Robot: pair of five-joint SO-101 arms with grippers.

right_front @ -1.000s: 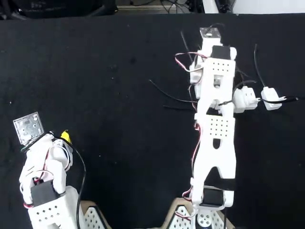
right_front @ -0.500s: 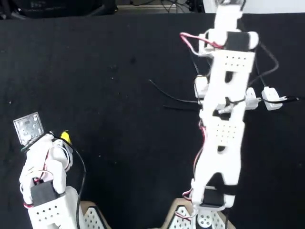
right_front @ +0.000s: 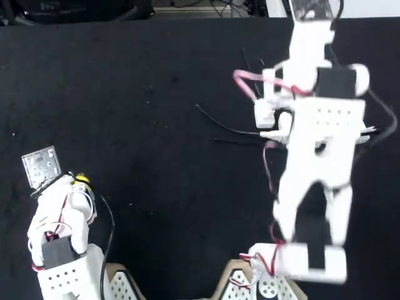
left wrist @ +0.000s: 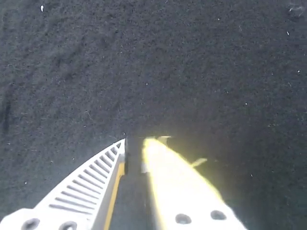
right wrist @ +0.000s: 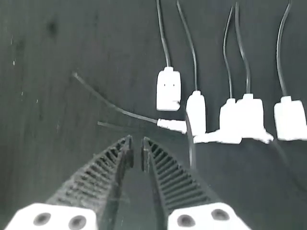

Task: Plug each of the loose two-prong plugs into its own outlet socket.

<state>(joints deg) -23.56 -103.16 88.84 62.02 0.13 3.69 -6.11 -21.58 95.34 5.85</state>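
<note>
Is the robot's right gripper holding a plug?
No, the right gripper is empty; the white plugs lie beyond it, untouched.

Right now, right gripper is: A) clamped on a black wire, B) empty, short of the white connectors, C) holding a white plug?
B: in the right wrist view the right gripper has nothing between its fingers, and the white connectors lie beyond it on the black table.
</note>
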